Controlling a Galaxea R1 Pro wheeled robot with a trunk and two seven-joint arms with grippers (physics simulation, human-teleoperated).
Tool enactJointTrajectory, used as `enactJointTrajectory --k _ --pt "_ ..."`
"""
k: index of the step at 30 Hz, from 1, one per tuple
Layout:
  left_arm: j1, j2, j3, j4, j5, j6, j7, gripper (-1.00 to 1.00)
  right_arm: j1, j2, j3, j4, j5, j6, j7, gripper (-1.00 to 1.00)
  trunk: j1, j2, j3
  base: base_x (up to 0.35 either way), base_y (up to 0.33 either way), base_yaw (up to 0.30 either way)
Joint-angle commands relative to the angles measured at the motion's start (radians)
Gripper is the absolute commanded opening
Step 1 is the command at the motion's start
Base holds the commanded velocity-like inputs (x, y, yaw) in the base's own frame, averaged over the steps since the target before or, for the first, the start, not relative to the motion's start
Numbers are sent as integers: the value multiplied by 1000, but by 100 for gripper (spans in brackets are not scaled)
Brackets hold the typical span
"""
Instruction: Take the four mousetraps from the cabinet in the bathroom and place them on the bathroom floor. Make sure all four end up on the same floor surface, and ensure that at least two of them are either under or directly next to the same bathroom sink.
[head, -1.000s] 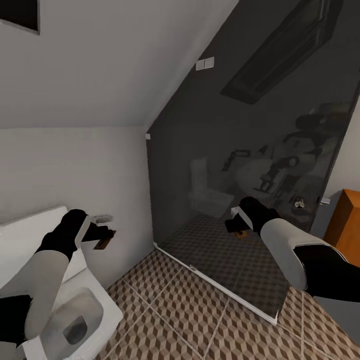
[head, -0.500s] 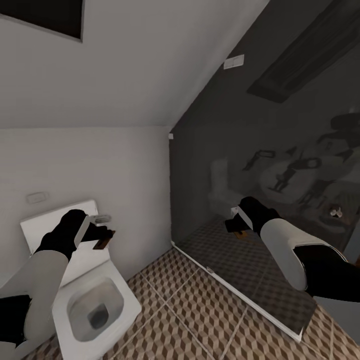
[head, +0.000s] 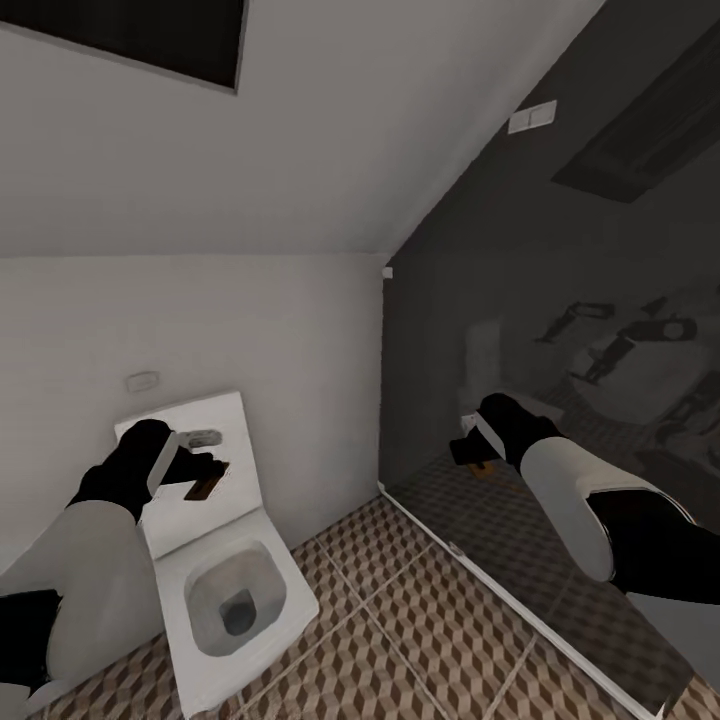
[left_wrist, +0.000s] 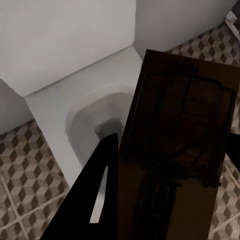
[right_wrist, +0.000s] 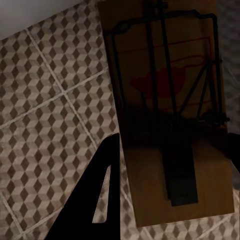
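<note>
Panning has brought the toilet into fuller view while both jaws stay clenched on mousetraps.

I count two mousetraps: one in left gripper – left mousetrap, one in right gripper – right mousetrap. One toilet. Two wall plates: lower plate, upper plate.

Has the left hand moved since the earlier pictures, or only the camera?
It moved along with the camera. The left hand sits at the same spot in the head view, while the toilet slid rightward in the picture; the camera turned.
</note>
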Motion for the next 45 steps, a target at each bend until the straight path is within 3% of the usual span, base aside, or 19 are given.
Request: enactJointTrajectory --k 1,45 --pt "-1 0 2 -1 2 4 -1 -100 0 -1 8 -2 7 4 10 -100 0 -1 -1 0 0 279" --pt "-1 1 2 -1 3 2 0 -100 0 -5 8 -2 6 4 10 -100 0 -1 -1 0 0 279"
